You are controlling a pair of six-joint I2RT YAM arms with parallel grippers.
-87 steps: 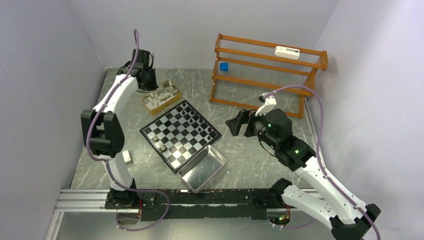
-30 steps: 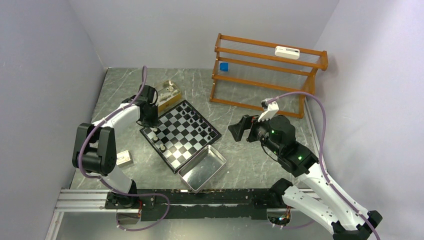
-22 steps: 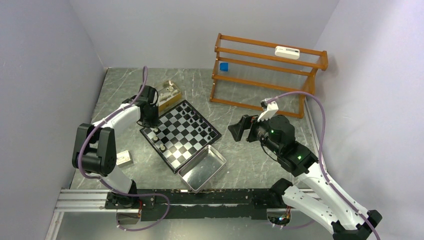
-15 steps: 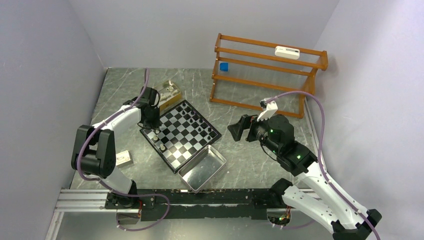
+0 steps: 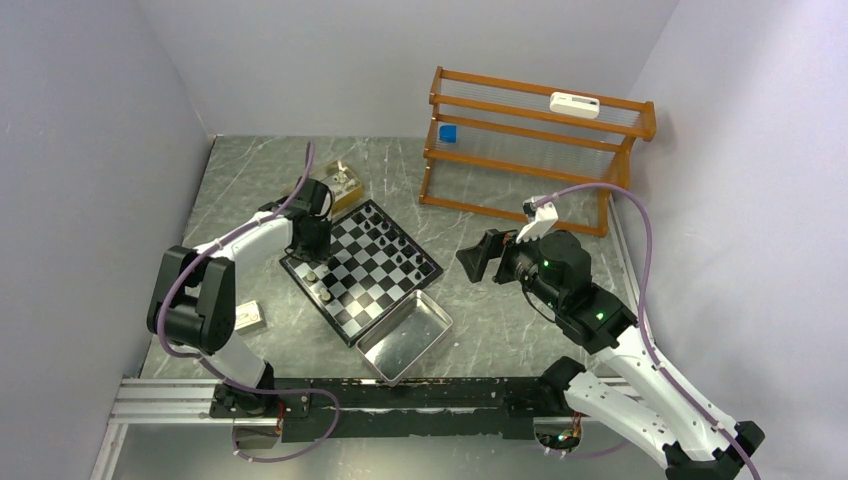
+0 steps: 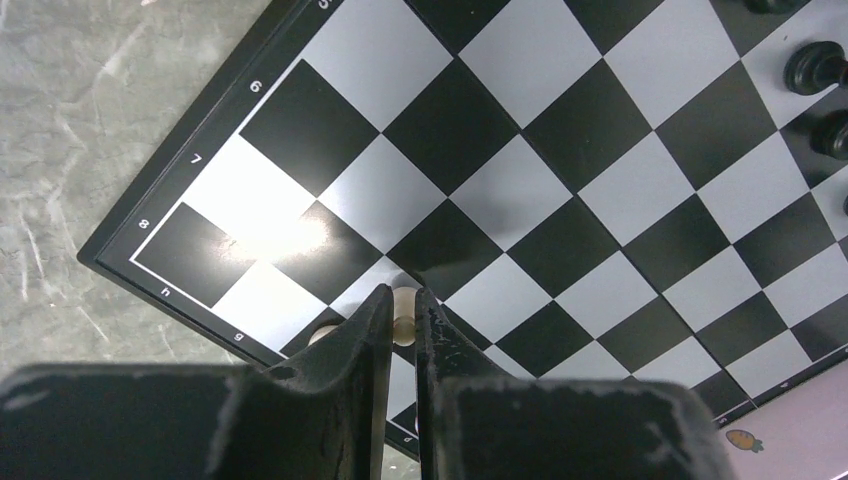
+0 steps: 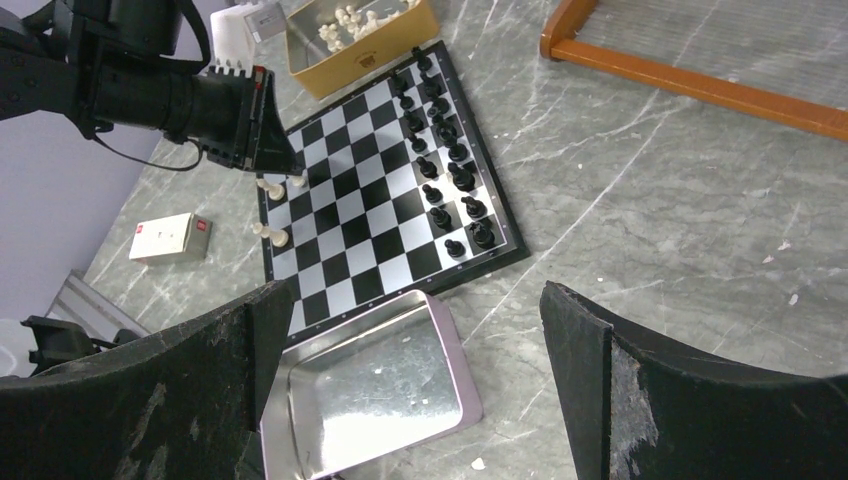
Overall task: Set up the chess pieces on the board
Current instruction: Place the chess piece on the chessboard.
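left gripper: you've got the fingers nearly together, clamped on one cream piece at the tips.
where it sits: low over the board, at the far-left edge close to the left corner. You can't tell if the piece's base touches a square.
right gripper: fingers wide apart, nothing between them. It hangs over bare table to the right of the board, well apart from it.
board: mid-table, turned corner-on to you, with a thin black rim.
black pieces: two rows along the board's far-right edge.
cream pieces on board: a few near the left corner, along the near-left edge. One is just beside your left fingers.
gold box: just beyond the board's far-left edge, with more cream pieces inside.
metal tray: against the board's near-right edge, toward the table's near edge.
wooden rack: far-right corner of the table.
small white box: near the table's left edge, apart from the board.
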